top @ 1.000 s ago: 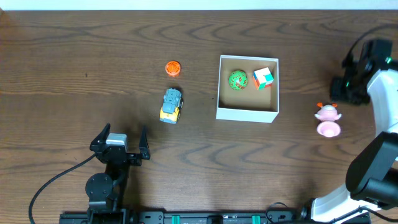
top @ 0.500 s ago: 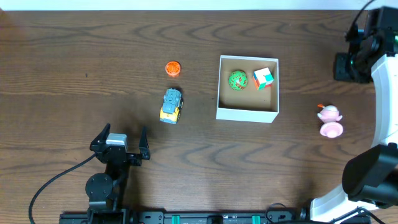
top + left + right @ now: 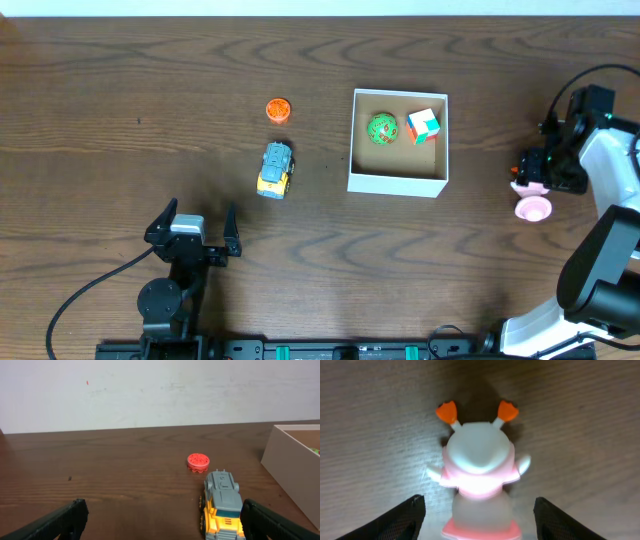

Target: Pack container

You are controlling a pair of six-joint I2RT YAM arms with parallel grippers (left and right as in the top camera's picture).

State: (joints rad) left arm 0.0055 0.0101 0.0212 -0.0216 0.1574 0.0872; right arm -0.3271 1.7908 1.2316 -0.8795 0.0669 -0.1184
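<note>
The right end effector (image 3: 480,519), spread wide, hangs straight over the pink toy (image 3: 479,465), whose long axis runs between the fingers. The container (image 3: 397,183) lies to its left.

our left gripper (image 3: 200,208): black | our cable (image 3: 100,275): black, curved | our right arm (image 3: 612,150): white shells, black joints

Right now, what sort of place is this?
Probably a robotics test bench, not a home: a dark wood-grain table against a blank white wall, a cabled black robot arm at its edge, and a white-walled cardboard box holding small toys.
</note>
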